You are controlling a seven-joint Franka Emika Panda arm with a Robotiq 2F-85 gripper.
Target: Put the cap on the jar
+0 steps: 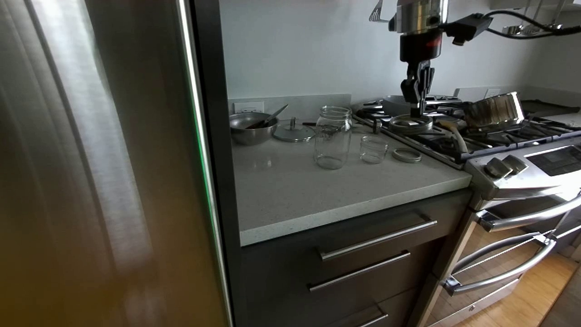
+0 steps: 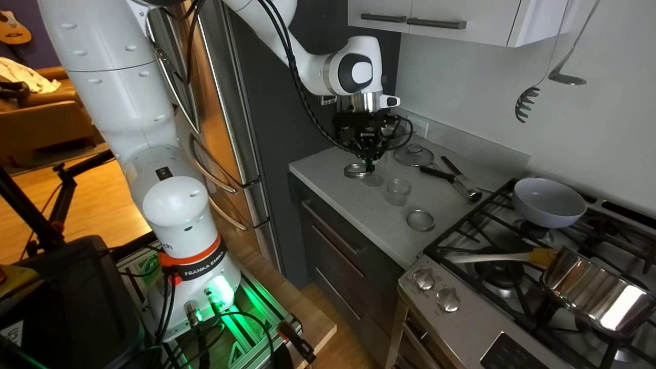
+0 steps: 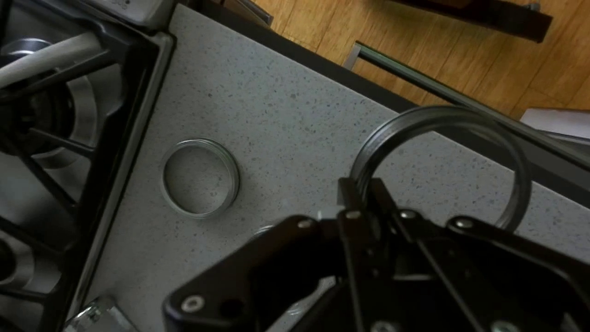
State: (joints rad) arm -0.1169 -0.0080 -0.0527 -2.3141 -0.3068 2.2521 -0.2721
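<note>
In the wrist view, the tool stands narrow, pinching the rim of the cap, a metal ring held in the air; beyond it a second ring lies flat on the counter. In an exterior view, the glass jar stands upright and open-mouthed, a short glass just beside it, and farther back a glass lid and a metal bowl sit near the wall.
</note>
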